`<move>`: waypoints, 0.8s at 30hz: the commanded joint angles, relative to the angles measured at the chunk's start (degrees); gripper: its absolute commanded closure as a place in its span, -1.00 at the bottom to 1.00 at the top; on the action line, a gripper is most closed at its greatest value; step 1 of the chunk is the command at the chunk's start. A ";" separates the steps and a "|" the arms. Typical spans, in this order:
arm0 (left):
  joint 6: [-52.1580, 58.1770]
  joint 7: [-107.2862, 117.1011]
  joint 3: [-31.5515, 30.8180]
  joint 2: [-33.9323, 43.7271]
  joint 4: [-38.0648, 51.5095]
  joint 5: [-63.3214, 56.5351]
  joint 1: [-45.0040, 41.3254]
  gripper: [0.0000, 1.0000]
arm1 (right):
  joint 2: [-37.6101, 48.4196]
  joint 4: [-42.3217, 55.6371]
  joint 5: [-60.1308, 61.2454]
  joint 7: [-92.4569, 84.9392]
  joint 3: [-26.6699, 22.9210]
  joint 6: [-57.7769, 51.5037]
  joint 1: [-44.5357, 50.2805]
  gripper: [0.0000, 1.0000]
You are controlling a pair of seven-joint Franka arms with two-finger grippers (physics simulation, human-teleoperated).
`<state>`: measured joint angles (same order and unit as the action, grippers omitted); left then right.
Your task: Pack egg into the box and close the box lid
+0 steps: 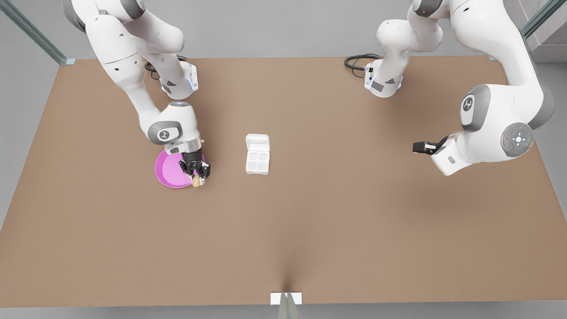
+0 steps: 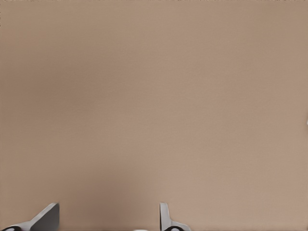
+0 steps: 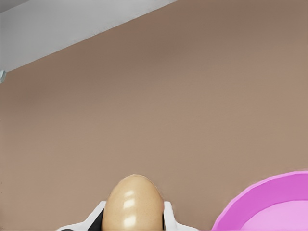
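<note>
Your right pincer is clamped on the small, smooth tan-beige oval egg, which hangs between its fingers at the edge of the round pink plate nearer the small white rectangular egg carton. In the right wrist view the egg sits squeezed between both white fingertips, with the plate's rim just beside it.

The carton stands on the flat brown table, well apart from the plate, toward the front view's right. Its four round cups lie open in a two-by-two grid. The white, shallow hinged box lid is folded back flat on the carton's far side, away from the camera.

Your left pincer waits above bare table, well apart from the carton on the side opposite the plate. Its fingers stand apart, gripping nothing.
</note>
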<state>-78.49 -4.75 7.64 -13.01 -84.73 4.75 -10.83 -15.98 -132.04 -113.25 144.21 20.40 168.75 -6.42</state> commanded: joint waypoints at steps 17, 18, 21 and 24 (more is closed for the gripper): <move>0.26 3.87 0.01 0.62 0.53 -2.82 0.02 -1.00 | -23.22 48.98 78.70 -73.54 41.21 -64.32 -10.28 -0.26; 0.26 3.87 -0.08 0.62 0.53 -2.73 0.02 -1.00 | -23.13 49.78 80.11 -73.63 44.37 -66.18 -10.63 -0.26; 0.18 3.87 0.01 0.44 0.53 -2.82 0.02 -1.00 | -22.86 48.02 83.63 -71.00 45.87 -64.25 -7.47 -0.26; 0.18 3.87 0.01 0.27 0.53 -2.82 0.02 -1.00 | -23.22 43.63 87.50 -70.91 46.75 -59.94 -6.94 -0.26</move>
<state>-78.31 -0.88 7.64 -12.75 -84.20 2.00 -10.82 -39.40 -90.08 -24.70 72.97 67.73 112.52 -13.52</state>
